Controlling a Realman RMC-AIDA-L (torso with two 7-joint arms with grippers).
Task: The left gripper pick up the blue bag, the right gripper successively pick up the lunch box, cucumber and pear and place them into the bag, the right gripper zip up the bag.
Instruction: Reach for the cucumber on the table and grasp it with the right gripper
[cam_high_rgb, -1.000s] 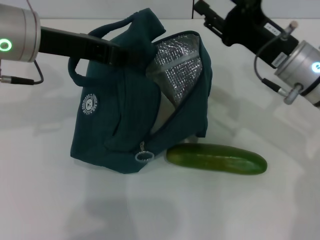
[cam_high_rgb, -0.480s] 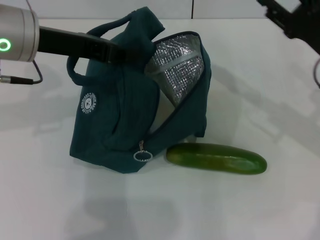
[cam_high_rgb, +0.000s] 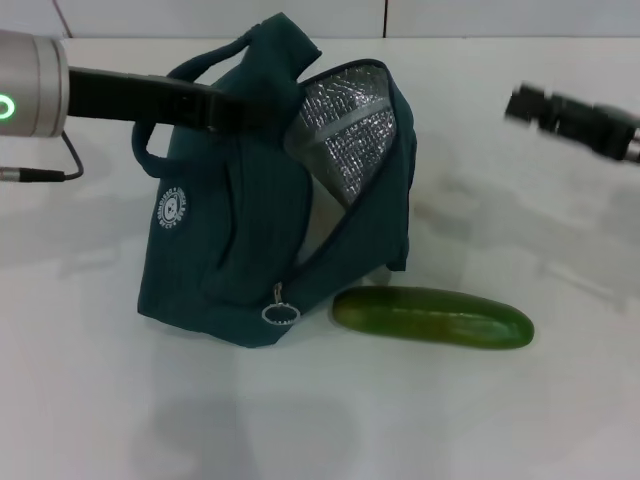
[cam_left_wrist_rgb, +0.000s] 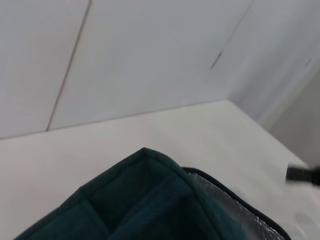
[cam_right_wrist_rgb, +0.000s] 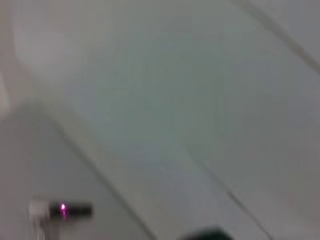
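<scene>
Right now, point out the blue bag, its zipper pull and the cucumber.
blue bag (cam_high_rgb: 200, 270), head view, front fabric panel.
zipper pull (cam_high_rgb: 281, 314), head view, the ring.
cucumber (cam_high_rgb: 432, 317), head view, mid-length of its body.

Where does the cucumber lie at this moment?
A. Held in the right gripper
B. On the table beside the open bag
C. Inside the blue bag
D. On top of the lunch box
B. The cucumber lies flat on the white table just beside the base of the blue bag, whose foil-lined mouth stands open.
</scene>
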